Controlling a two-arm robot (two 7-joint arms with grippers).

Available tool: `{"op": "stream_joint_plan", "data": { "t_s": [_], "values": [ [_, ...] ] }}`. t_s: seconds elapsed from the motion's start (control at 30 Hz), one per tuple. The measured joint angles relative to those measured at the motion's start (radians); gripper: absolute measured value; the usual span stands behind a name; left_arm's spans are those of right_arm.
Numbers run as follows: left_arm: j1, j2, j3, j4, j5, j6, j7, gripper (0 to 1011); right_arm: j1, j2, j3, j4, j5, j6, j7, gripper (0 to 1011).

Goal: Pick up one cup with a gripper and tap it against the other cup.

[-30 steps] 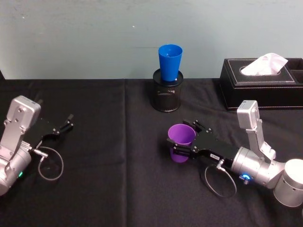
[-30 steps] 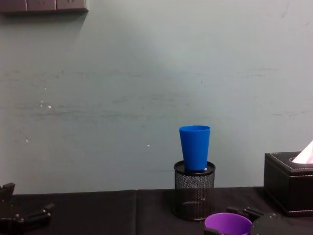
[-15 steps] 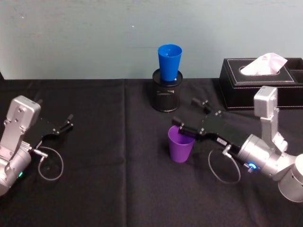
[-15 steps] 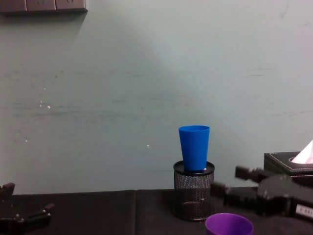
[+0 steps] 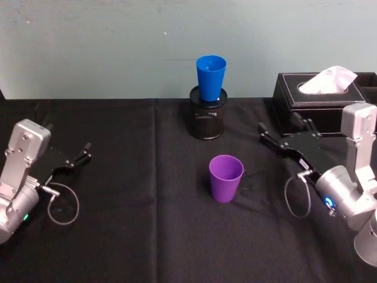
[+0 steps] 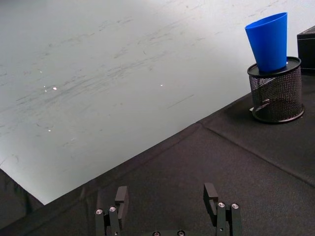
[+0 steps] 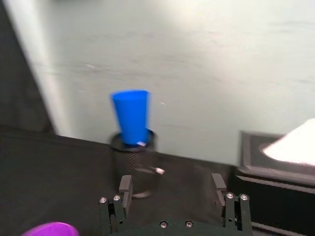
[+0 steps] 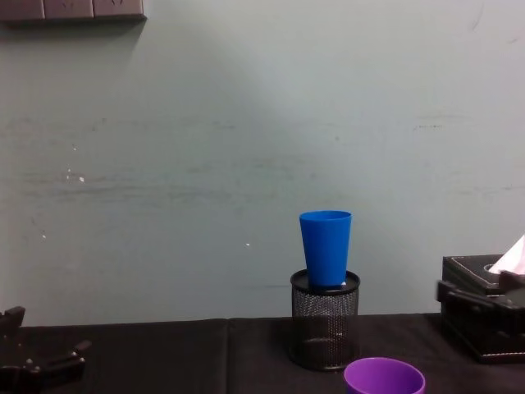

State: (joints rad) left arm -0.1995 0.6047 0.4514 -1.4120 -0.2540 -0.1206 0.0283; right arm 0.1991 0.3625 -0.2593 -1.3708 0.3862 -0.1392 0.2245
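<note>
The purple cup point(image 5: 225, 177) stands upright on the black cloth near the table's middle, and its rim shows in the chest view point(image 8: 384, 377) and the right wrist view point(image 7: 49, 229). The blue cup point(image 5: 211, 76) stands upright on an upturned black mesh pen holder point(image 5: 205, 121) at the back. My right gripper point(image 5: 284, 132) hovers open and empty to the right of the purple cup, in front of the tissue box, apart from both cups. In its wrist view the right gripper point(image 7: 172, 185) faces the blue cup point(image 7: 130, 117). My left gripper point(image 5: 69, 141) rests open at the far left.
A black tissue box point(image 5: 321, 103) with a white tissue stands at the back right, just behind the right gripper. The pale wall point(image 8: 246, 148) runs close behind the pen holder. Bare black cloth lies between the left gripper point(image 6: 166, 196) and the pen holder point(image 6: 275, 93).
My right gripper has pulled away from the purple cup, up and back to the right. The cup now stands free on the cloth. The left arm has not moved.
</note>
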Motion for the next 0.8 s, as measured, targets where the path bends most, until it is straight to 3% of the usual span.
{"op": "stream_joint_plan", "data": {
  "t_s": [0.13,0.37,0.8],
  "values": [
    [0.000,0.000,0.000,0.000,0.000,0.000,0.000,1000,-0.022,-0.017,0.026,0.001,-0.041,0.030,-0.090,1003],
    [0.000,0.000,0.000,0.000,0.000,0.000,0.000,1000,-0.037,-0.040,0.053,0.008,-0.090,0.073,-0.179,1003],
    [0.000,0.000,0.000,0.000,0.000,0.000,0.000,1000,-0.036,-0.049,0.060,0.020,-0.098,0.079,-0.174,1003]
  ]
}}
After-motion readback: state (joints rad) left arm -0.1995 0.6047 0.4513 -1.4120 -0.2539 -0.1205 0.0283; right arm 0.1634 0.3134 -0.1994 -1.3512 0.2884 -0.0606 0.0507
